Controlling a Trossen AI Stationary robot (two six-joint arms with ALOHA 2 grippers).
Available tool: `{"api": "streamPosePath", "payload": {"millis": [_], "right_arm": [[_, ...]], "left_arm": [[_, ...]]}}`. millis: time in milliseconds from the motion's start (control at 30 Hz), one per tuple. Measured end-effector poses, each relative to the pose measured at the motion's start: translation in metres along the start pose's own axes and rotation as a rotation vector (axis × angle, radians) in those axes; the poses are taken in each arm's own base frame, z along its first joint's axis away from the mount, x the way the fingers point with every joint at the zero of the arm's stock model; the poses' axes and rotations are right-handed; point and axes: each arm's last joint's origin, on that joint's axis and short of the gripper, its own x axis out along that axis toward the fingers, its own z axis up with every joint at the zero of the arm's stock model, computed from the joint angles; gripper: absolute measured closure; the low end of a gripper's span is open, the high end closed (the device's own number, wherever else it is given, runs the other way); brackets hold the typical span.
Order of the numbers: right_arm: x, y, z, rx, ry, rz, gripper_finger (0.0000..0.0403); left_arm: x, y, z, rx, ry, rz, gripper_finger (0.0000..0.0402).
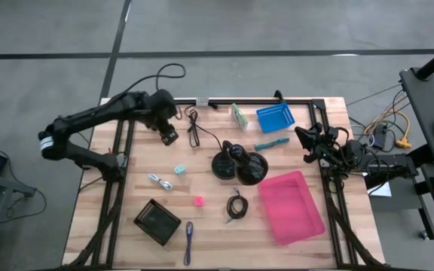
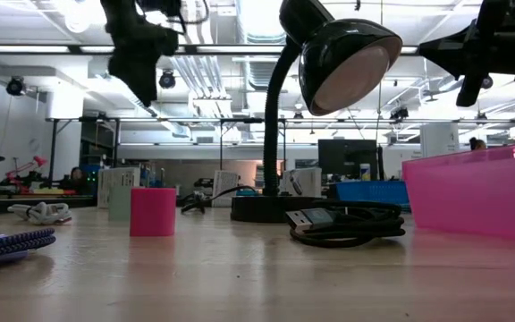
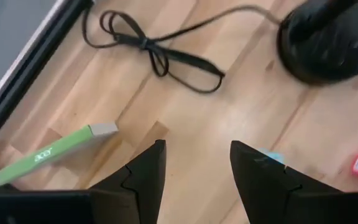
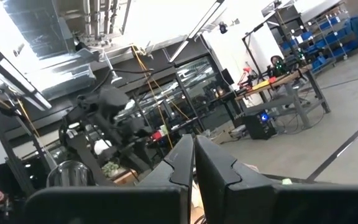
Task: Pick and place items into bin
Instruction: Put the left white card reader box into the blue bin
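My left gripper hangs open above the table's far left part, holding nothing; the bare wood under it lies between a green-white packet and a pale-blue cube. My right gripper waits shut, raised over the right edge. The pink cube, white bundled cable, coiled black cable, purple-blue braided cable and teal marker lie flat on the wood. The pink bin stands at the near right.
A black desk lamp stands mid-table, and its thin cord loops toward the far edge. There is a blue bin at the far right and a black mesh box at the near left.
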Motion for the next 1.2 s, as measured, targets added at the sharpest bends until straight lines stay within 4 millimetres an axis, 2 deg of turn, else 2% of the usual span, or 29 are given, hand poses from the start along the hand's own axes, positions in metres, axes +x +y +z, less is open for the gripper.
{"api": "streamPosePath", "payload": {"millis": [367,700,1000,1200], "right_arm": [[0.0,0.0,0.0,-0.001,0.0,0.0,0.0394],[0.0,0.0,0.0,-0.006,0.0,-0.001,0.0394],[0.0,0.0,0.0,-0.006,0.002,-0.001,0.0394],[0.0,0.0,0.0,-0.008,0.004,-0.002,0.0394]], "left_arm": [[0.033,0.024,0.041,0.38,0.259,0.033,0.0238],[0.066,0.041,0.048,0.747,0.457,0.163,0.0238],[0.088,0.046,0.047,0.779,0.554,0.13,0.0238],[0.094,0.052,0.045,0.814,0.605,0.108,0.0238]]}}
